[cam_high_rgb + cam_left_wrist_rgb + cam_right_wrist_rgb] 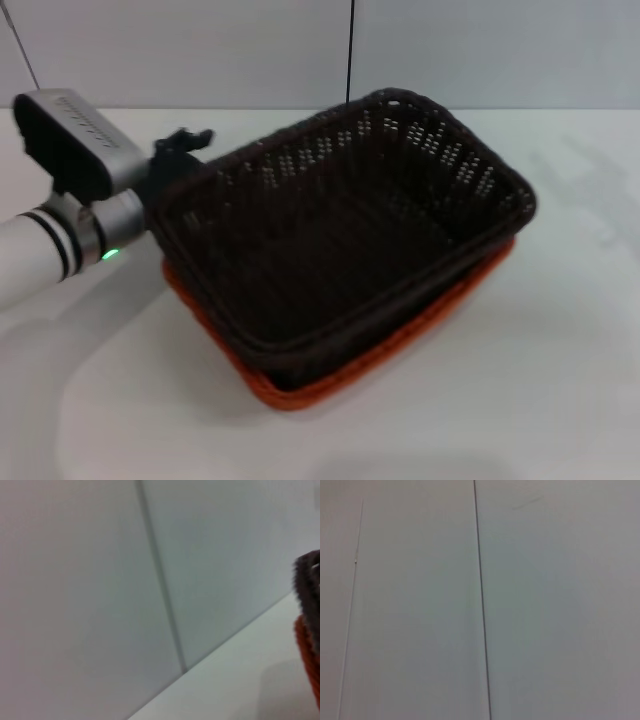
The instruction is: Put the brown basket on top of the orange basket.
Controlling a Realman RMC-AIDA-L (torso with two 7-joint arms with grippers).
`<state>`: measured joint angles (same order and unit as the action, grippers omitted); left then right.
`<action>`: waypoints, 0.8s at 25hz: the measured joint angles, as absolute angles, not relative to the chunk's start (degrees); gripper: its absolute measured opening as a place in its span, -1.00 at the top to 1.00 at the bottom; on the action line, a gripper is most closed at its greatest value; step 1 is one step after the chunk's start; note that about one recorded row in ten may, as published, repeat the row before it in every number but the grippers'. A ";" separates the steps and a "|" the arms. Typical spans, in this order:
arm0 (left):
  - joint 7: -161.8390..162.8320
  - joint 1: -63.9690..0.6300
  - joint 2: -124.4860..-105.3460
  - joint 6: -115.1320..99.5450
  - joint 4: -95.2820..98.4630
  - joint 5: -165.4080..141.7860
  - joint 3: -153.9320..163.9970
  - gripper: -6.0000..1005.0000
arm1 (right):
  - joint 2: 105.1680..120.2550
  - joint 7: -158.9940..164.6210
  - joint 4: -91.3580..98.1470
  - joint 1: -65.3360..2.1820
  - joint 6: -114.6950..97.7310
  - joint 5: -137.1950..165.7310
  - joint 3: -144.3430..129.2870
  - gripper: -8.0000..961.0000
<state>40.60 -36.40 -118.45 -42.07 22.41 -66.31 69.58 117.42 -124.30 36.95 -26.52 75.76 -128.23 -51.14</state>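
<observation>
**Brown basket sits nested in the orange basket on a white tabletop**

The tabletop [520, 400] is plain white and smooth. Behind it stands a pale grey wall [450, 50] made of panels, with a thin dark seam [351, 50] running straight up from the far edge of the tabletop. The right wrist view shows only this wall and its seams.

The brown basket [340, 230] sits inside the orange basket [300, 390], in the middle of the tabletop. Only the orange rim shows below it, along the near and left sides. Both baskets are upright, with the open side facing up. Their long axis runs diagonally, from near left to far right, and the two lie in the same direction. In the left wrist view one corner of the stack is seen, brown rim above orange rim.

The left gripper [185, 145] is at the far left corner of the brown basket, touching or just beside its rim. Whether its fingers are apart or together, I cannot tell.
</observation>
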 joint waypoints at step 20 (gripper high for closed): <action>31.15 -32.95 -118.26 -48.55 25.69 -45.14 56.78 -0.69 | 117.42 -130.18 35.10 -26.79 75.18 -128.20 -49.25 -0.28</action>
